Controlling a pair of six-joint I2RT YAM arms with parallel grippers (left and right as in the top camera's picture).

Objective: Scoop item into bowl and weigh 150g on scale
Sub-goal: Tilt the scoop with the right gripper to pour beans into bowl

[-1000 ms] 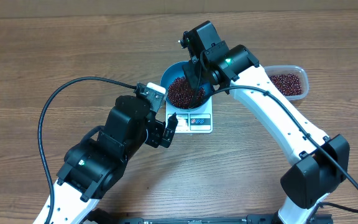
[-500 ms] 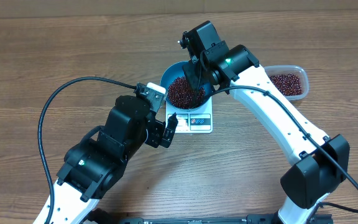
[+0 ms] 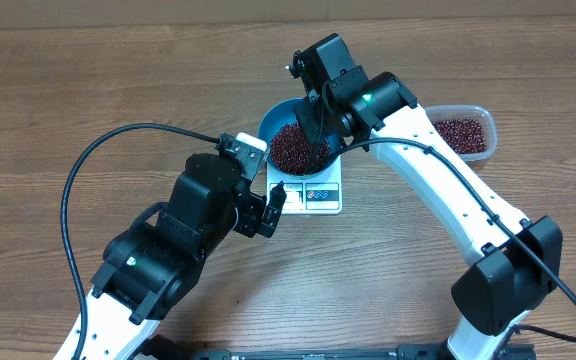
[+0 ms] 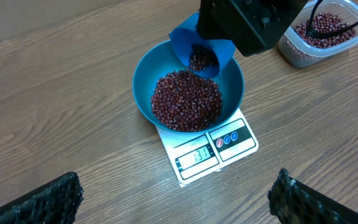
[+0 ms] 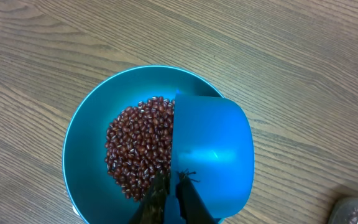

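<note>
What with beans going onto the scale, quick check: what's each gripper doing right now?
Left gripper: open, holding nothing.
Right gripper: closed on the blue scoop, tipped over the bowl.

Small dark red-brown beans (image 4: 185, 102) lie heaped inside a round teal-blue bowl (image 4: 143, 81), upright on a flat white square scale (image 4: 229, 152) at frame centre.

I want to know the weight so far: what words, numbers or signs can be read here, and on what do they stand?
"131", as best it reads: on the display of the scale.
Marks on its red button and blue button: too small to read.
Fine print above the display: blurred, unreadable.
Bowl, scoop, tub: no text seen.
</note>
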